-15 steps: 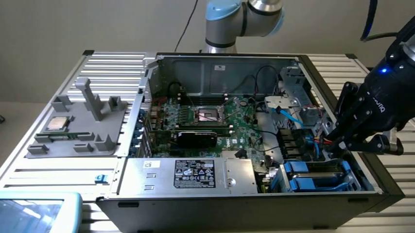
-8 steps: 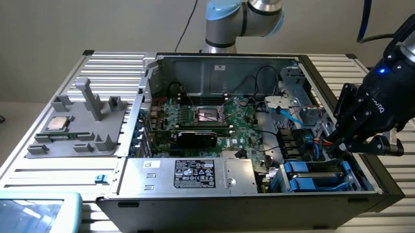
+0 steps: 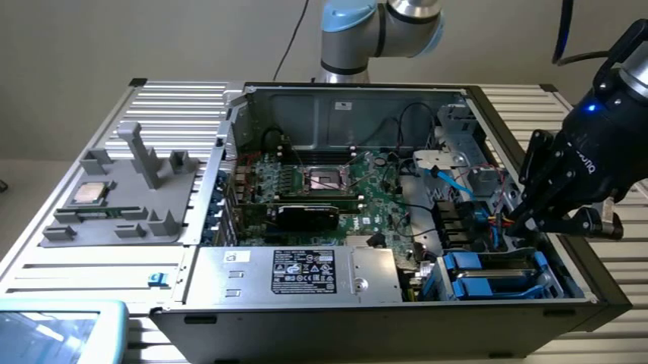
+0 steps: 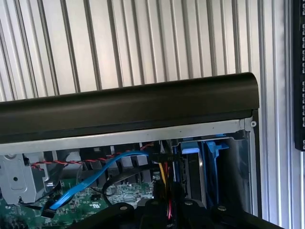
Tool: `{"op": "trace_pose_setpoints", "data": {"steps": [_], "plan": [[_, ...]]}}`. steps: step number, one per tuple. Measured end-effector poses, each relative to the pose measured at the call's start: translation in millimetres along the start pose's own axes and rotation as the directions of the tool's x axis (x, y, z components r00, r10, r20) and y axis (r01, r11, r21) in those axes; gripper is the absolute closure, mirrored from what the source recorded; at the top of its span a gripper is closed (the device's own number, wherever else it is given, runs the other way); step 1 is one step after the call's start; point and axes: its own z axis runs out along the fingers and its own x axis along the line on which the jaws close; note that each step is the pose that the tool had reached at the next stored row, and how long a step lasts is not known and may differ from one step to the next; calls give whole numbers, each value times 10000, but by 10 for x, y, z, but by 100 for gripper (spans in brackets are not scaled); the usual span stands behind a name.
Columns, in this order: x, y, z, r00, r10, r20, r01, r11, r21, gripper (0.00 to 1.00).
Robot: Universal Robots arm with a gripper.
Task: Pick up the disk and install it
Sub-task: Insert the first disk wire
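The hand (image 3: 521, 222) is hanging low at the exterior view's right, tilting down toward that view's left. Just above it the black wrist (image 3: 608, 129) is showing a small blue light (image 3: 592, 107), and the arm's silver-and-blue joint (image 3: 380, 26) is standing well apart from it.

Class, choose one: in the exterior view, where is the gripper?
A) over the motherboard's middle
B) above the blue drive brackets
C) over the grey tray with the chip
B: the gripper hangs at the computer case side on the exterior view's right, just above the blue drive brackets.
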Motion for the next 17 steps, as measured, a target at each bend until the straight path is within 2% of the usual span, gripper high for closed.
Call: {"op": "trace_pose_setpoints", "data": {"steps": [7, 9, 10, 11, 13, 15, 16, 17], "plan": [[6, -57, -2, 9999, 107, -11, -107, 9999, -31, 84], [5, -64, -3, 9998, 180, 51, -179, 9998, -56, 84], [5, -67, -2, 9997, 216, 112, -215, 9997, -78, 84], [5, -70, -1, 9995, 250, 209, -247, 9996, -115, 84], [4, -76, -1, 9984, 320, 462, -310, 9993, -212, 84], [3, -83, 0, 9971, 365, 673, -346, 9990, -291, 84], [3, -83, 1, 9967, 372, 721, -351, 9989, -302, 84], [3, -83, 1, 9967, 372, 722, -351, 9989, -302, 84]]}}
